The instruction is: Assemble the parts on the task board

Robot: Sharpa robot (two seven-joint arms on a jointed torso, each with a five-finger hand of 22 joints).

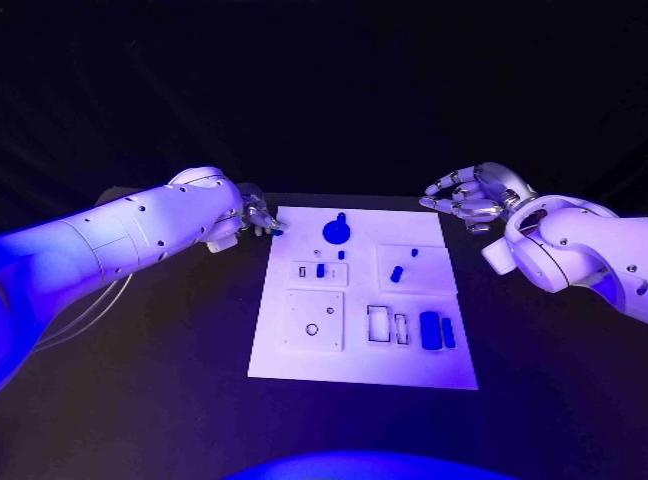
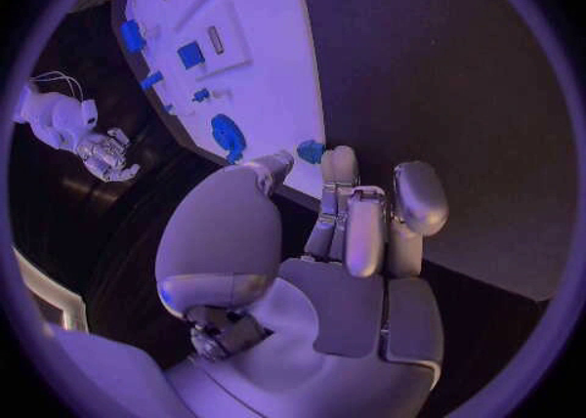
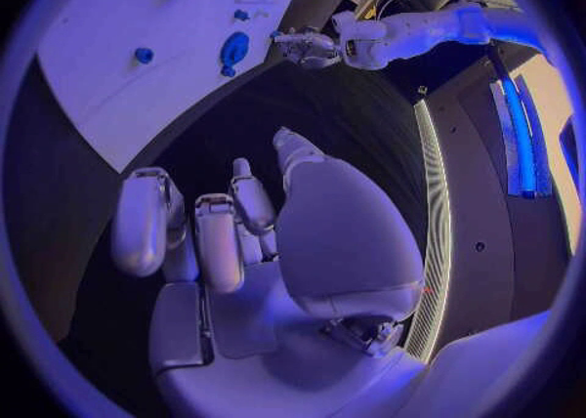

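The white task board (image 1: pixel 411 365) lies mid-table. On its far half stands a round blue part with a knob (image 1: pixel 336 230), also seen as a blue disc (image 2: pixel 228 135). Two long blue parts (image 1: pixel 438 329) lie side by side at its right, and a small blue peg (image 1: pixel 396 272) sits in a square inset. My left hand (image 1: pixel 256 220) is at the board's far left corner, pinching a small blue part (image 2: pixel 311 151) between thumb and fingertips. My right hand (image 1: pixel 473 195) hovers off the far right corner, fingers loosely bent, holding nothing.
A square plate with a round hole (image 1: pixel 313 322) and two narrow slots (image 1: pixel 386 324) occupy the board's near half. Black table (image 1: pixel 151 400) surrounds the board on all sides. The left arm (image 3: pixel 403 32) reaches in across the table.
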